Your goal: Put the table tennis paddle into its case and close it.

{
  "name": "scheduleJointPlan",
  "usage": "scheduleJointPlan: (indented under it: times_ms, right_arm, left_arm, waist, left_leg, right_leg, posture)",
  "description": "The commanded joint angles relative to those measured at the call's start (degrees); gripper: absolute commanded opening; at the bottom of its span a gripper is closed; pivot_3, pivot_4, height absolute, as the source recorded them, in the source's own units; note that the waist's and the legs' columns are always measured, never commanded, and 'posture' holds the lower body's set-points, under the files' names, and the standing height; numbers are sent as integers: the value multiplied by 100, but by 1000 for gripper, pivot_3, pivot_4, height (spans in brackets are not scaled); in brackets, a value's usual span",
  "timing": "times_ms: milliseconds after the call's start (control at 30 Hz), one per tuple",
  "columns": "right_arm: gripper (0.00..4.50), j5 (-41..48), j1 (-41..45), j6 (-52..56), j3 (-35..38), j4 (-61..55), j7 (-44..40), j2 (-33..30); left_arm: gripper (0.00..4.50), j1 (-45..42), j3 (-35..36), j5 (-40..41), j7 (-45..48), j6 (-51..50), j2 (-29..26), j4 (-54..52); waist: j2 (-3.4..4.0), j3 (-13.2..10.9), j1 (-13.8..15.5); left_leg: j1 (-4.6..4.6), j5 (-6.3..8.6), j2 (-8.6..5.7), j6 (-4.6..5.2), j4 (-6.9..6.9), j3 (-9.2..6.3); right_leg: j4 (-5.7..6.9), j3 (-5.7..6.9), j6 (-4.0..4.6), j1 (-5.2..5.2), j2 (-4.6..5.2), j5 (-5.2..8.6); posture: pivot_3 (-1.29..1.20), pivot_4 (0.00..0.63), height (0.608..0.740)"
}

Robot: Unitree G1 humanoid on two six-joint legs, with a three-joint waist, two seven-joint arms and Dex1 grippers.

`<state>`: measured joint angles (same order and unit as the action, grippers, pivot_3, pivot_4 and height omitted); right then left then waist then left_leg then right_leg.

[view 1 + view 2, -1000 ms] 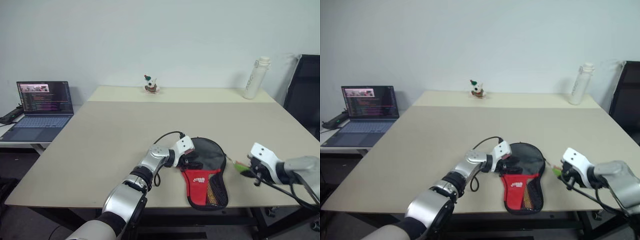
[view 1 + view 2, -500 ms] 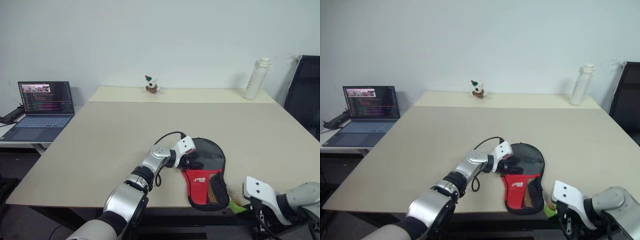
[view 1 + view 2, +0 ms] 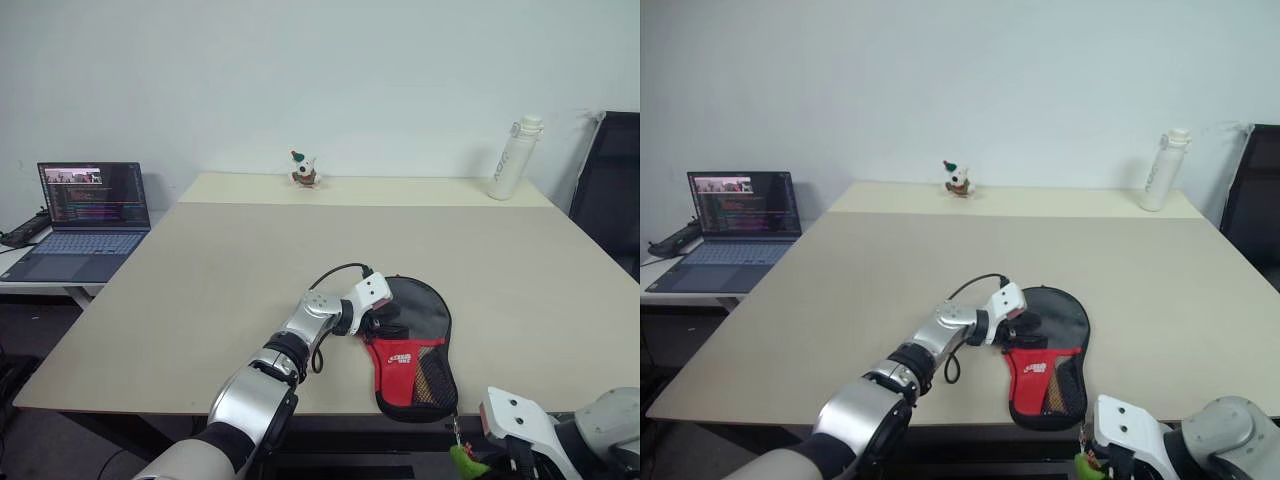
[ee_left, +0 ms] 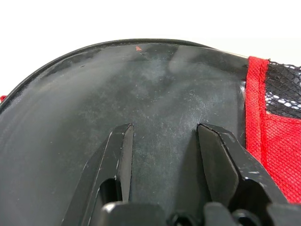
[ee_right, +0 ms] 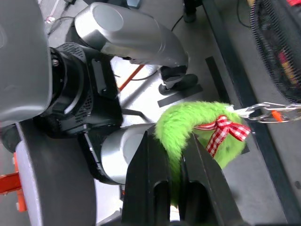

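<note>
Black-and-red soft fabric paddle case (image 3: 412, 345) looks zipped; right hand (image 5: 170, 162) clenched on fluffy green pull tag (image 5: 188, 136), left hand (image 4: 162, 155) half-spread, pinning case.

Left pincer (image 3: 1024, 326) on the case (image 3: 1048, 352), table (image 3: 870, 280) front edge.

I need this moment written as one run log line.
left claw: open, on case | right claw: shut on green pull tag, past table edge
</note>
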<state>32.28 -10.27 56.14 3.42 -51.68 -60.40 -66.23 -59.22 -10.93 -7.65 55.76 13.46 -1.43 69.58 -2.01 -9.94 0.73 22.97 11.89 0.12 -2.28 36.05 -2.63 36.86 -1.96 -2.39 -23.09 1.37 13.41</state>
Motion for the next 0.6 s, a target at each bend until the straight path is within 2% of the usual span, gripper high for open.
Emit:
scheduleJointPlan:
  times_ms: [33,200,300,467,533,600]
  right_arm:
    - [30,186,69,-62,-316,-323,87,54]
    - [30,445,412,148,-339,-147,168,66]
    - [774,851,510,311,-76,-161,77,21]
    - [2441,1194,663,397,316,-78,77,-162]
    - [2441,1273,813,376,420,19,67,-241]
    - [2441,1309,1320,341,431,326,159,-193]
  left_arm:
    - [2330,82,-227,-267,-45,-51,133,208]
    - [2330,77,-208,-271,-45,-34,156,206]
    - [2330,85,-200,-263,-20,-26,172,194]
    - [2330,107,-201,-256,38,-14,188,176]
    - [2330,121,-202,-256,67,-16,194,176]
    - [2330,128,-190,-240,111,-21,190,171]
  waist:
    - [0,0,4]
    - [-3,-1,9]
    - [-3,-1,17]
    - [-3,-1,19]
    - [-3,-1,19]
    - [-2,-1,18]
  left_leg:
    - [0,0,0,0,0,0]
    - [0,0,-1,0,0,-2]
    - [1,0,-1,0,0,-2]
    - [1,0,-2,0,2,-2]
    - [1,0,-1,0,2,-1]
    - [0,0,0,0,1,-1]
  right_leg:
    - [0,0,0,0,0,0]
    - [0,1,11,0,1,7]
    - [-1,1,12,1,1,7]
    - [-1,0,11,1,1,6]
    - [-1,0,11,1,1,7]
    - [-2,0,12,1,1,7]
  posture:
    - [0,150,740]
    - [0,150,740]
    - [0,150,740]
    - [0,150,740]
    - [0,150,740]
    - [0,150,740]
